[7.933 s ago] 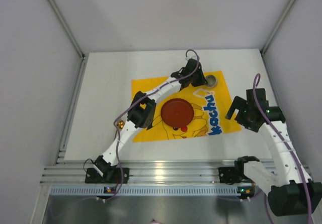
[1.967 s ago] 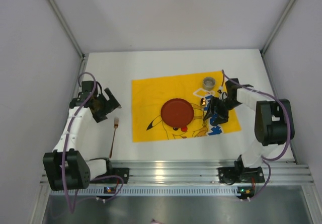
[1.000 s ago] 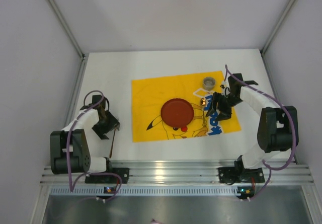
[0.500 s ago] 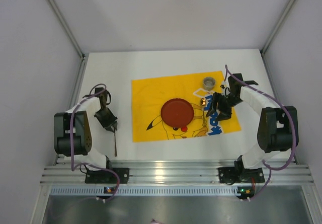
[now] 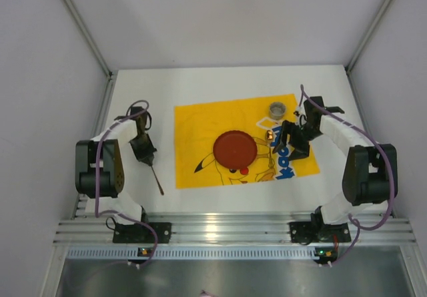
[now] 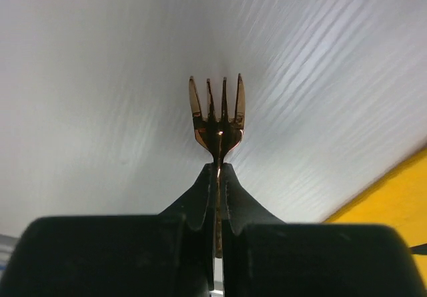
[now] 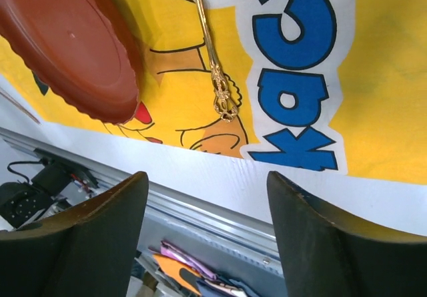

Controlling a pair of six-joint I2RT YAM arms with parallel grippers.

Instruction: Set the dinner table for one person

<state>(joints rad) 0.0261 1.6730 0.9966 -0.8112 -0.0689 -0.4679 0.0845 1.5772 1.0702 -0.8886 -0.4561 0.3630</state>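
Observation:
My left gripper [image 5: 144, 151] is shut on the neck of a copper fork [image 6: 217, 110], tines pointing away over the white dinner table [image 5: 133, 97]. In the top view the fork's handle [image 5: 156, 178] slants down-right, left of the yellow Pikachu mat [image 5: 200, 127]. A red-brown plate [image 5: 235, 149] sits in the middle of the mat and shows in the right wrist view [image 7: 67, 43]. A gold utensil with an ornate handle [image 7: 215, 70] lies right of the plate [image 5: 269, 143]. My right gripper [image 5: 292, 142] is open and empty above the mat's right part [image 7: 207, 177].
A small grey cup [image 5: 277, 109] stands at the mat's far right corner. The ribbed aluminium rail [image 5: 220, 231] runs along the near edge. Grey walls close in the left, right and far sides.
My left gripper moved far to the left and took hold of the fork; the handle swung from pointing straight down to down-right. The right gripper stays open, but moved lower and a little sideways.

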